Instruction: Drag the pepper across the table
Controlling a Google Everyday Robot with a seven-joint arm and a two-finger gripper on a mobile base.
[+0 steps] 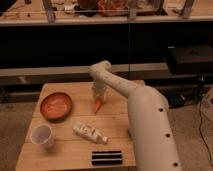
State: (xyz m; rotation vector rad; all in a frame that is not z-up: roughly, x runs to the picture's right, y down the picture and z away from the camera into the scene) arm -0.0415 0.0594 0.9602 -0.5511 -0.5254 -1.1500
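Gripper (99, 97) pointing down onto wide end of pepper (97, 105) on table (70, 150); pinching or not, cannot tell.

No words or numbers can be read anywhere. The white bottle (90, 133) lying on the table (60, 150) has marks on its side, too small to read. The end effector (99, 94) sits right above the pepper (97, 105).

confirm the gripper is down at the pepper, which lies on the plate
Not quite. The camera view shows the pepper on the table, beside the plate, not on it. The gripper is down at it, as you said.
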